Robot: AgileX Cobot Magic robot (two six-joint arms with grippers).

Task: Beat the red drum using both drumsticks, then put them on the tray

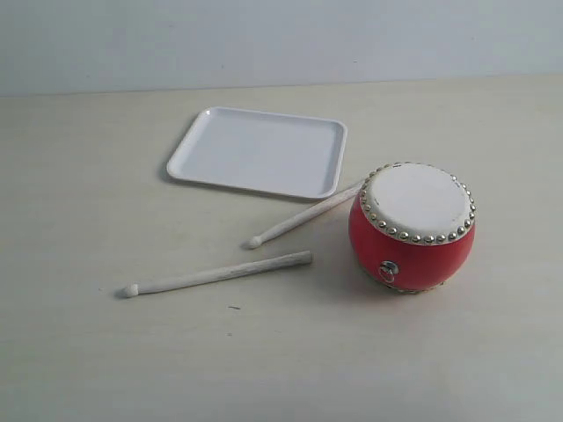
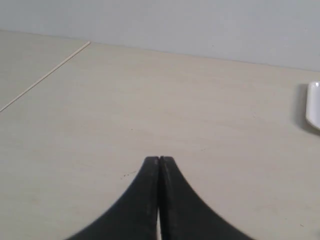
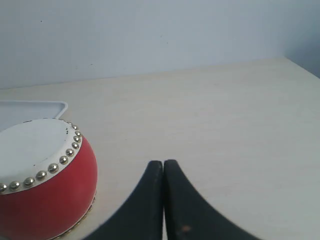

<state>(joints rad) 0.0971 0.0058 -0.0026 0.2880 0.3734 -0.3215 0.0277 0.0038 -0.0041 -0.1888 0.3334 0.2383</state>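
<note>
The red drum with white skin and silver studs stands on the table at the right; it also shows in the right wrist view as the drum. Two pale drumsticks lie on the table: one drumstick lies alone in front, the other drumstick runs from the drum toward the front left. The white tray lies empty at the back. My left gripper is shut and empty over bare table. My right gripper is shut and empty beside the drum. Neither gripper shows in the exterior view.
The pale wooden table carries everything. A light wall rises behind it. The tray's edge shows in the left wrist view, and a thin seam crosses the tabletop there.
</note>
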